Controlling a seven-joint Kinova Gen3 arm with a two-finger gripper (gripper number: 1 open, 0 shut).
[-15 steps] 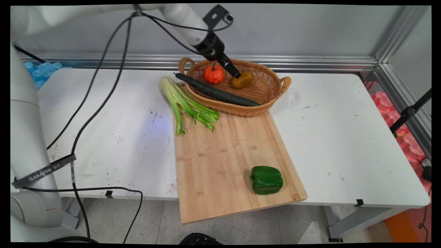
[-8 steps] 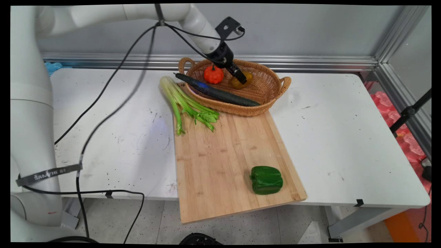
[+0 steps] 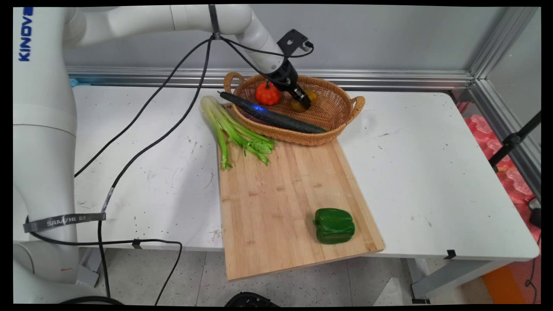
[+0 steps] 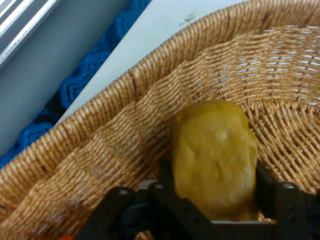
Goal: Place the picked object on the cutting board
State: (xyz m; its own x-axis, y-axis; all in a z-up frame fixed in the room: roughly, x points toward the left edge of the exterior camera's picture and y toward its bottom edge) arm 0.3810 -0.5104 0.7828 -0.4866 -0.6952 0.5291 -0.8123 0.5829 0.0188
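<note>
Main view: 1 basket (image 3: 341, 113), 1 potato (image 4: 215, 155), 1 cucumber (image 3: 276, 118). Gripper (image 4: 214, 192) fingers straddle potato, pressed to both sides.

Note the basket (image 3: 332, 113): woven wicker, coarse ribbed weave, matt tan. You'll see the potato (image 4: 215, 157) has a dull yellow-brown skin, slightly dimpled, no shine. The gripper (image 4: 212, 192) is black, matt, hard-looking plastic or metal; you cannot tell which. Cutting board (image 3: 276, 207): pale wood, visible grain, unvarnished look. Green pepper (image 3: 334, 225): glossy, smooth skin. Cucumber (image 3: 276, 119): dark, slightly shiny. Small pumpkin (image 3: 268, 93): orange, smooth, faint sheen. Celery (image 3: 231, 129): ribbed stalks, matt. Table (image 3: 432, 172): white, smooth, scuffed and speckled.
</note>
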